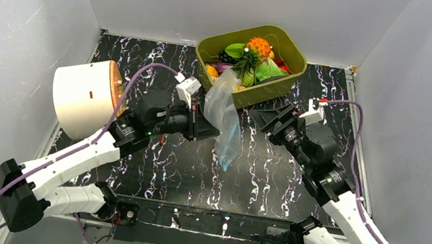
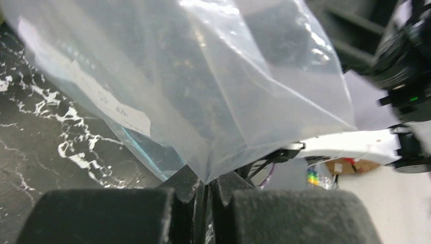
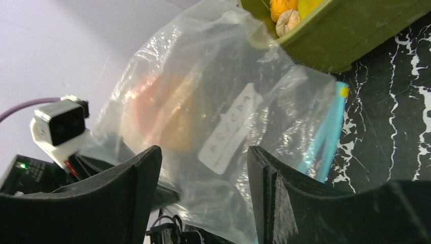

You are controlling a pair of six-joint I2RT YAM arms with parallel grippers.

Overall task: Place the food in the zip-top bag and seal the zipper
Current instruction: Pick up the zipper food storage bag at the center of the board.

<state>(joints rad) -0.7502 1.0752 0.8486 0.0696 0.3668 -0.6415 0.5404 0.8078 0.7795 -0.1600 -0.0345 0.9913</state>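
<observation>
The zip-top bag (image 1: 225, 115) is a clear, crinkly bag held up over the table. Its upper end leans at the tub's near rim, and its zipper (image 1: 228, 156), a light-blue strip, hangs at the low end. My left gripper (image 1: 211, 126) is shut on a corner of the bag (image 2: 203, 76), with the plastic pinched between the closed jaws (image 2: 211, 187). My right gripper (image 1: 264, 118) stands open just right of the bag (image 3: 218, 101), its fingers (image 3: 203, 170) apart and the plastic beyond them. The food (image 1: 253, 56), a pineapple (image 1: 259, 46) and green pieces among it, lies in the tub.
The olive-green tub (image 1: 288, 80) stands at the back centre on the black marbled table (image 1: 178, 169). A large white cylinder (image 1: 82, 97) sits at the left beside my left arm. Grey walls close in the left, right and back.
</observation>
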